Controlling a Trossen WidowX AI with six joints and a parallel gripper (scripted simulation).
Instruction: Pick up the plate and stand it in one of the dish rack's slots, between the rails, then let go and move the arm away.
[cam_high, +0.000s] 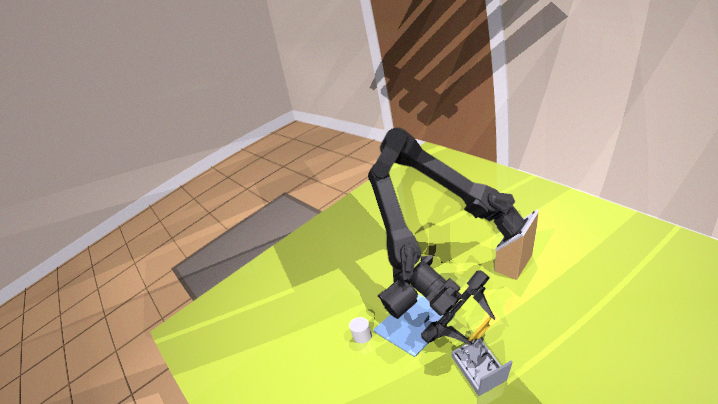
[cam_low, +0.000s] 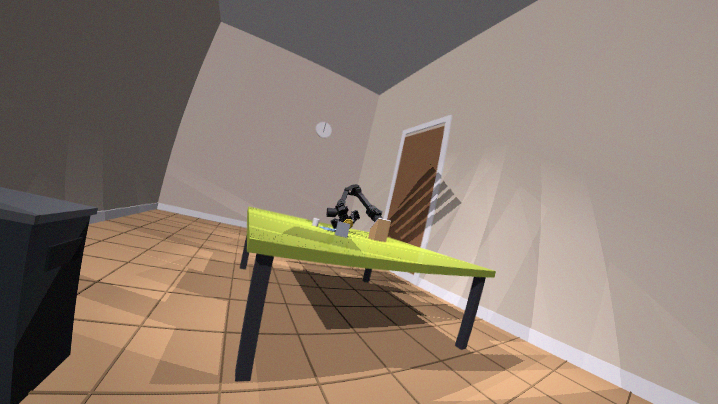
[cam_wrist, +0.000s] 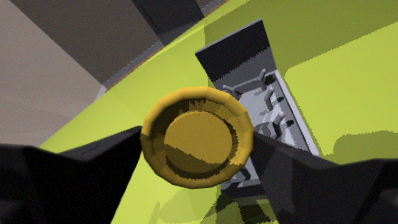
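The yellow round plate (cam_high: 481, 329) (cam_low: 347, 221) (cam_wrist: 198, 140) is held rim to rim between the two fingers of my gripper (cam_high: 483, 331) (cam_wrist: 197, 135), which is shut on it. In the top view the plate shows almost edge-on and steeply tilted, close to the back end of the grey dish rack (cam_high: 497, 377) (cam_low: 341, 230) (cam_wrist: 235, 50). In the wrist view its round face fills the middle, and the rack lies beyond it, partly hidden by the plate and the right finger. No contact between plate and rack can be made out.
A blue flat square (cam_high: 399, 335) lies under the wrist, beside the rack. A white cup (cam_high: 360, 330) (cam_low: 315, 221) stands to its left in the top view. The arm's base sits on a brown block (cam_high: 516, 257) (cam_low: 379, 230) on the green table (cam_high: 602, 311).
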